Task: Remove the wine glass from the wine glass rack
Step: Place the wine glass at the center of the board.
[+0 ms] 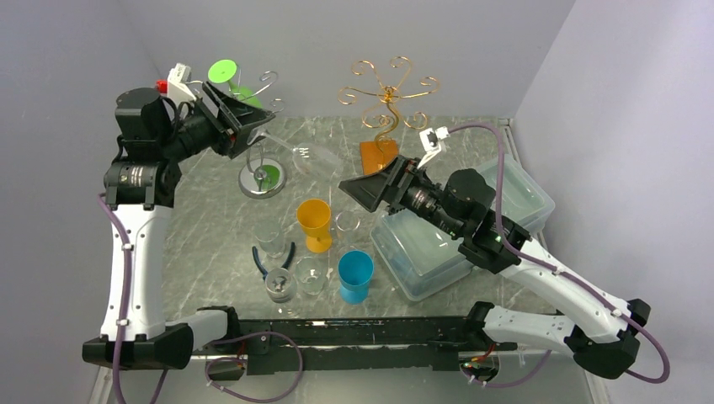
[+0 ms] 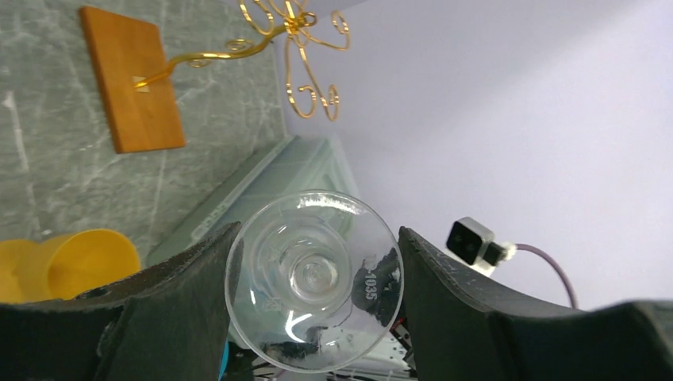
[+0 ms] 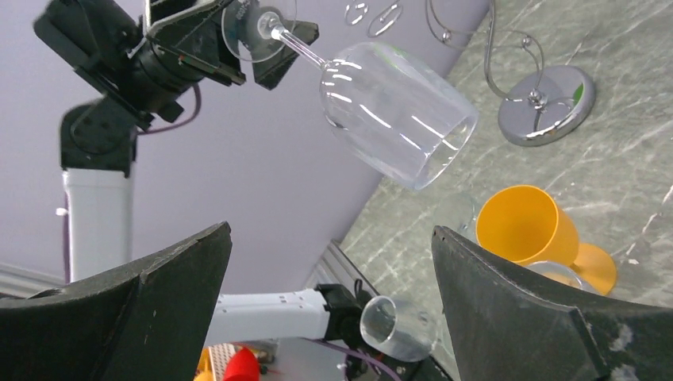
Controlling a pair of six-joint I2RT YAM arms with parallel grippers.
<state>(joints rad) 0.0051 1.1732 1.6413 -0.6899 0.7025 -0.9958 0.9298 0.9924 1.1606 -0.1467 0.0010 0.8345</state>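
Far left, left gripper (image 1: 249, 126): jaws partly open and clamped edge to edge on the round foot of the wine glass (image 3: 397, 111), raised above the table's back-left part.
Glass axis: tilted; it runs from the foot in the left jaws out to the right and downward, with the open mouth of the bowl lowest and farthest from the fingers.
Wine glass rack (image 1: 263, 178): chrome base on the table just below and beside the held foot. In the right wrist view no hook shows around the stem, so the glass looks free of the wire.
Centre, orange cup (image 1: 314, 220): stands nearer the arms than the bowl, under its likely way down.
Right, right gripper (image 1: 358, 187): jaws spread wide and holding nothing, facing the bowl from the right but apart from it.
Nearer arm: the left has the glass; any set-down should swing the mouth away from the rack's stem.
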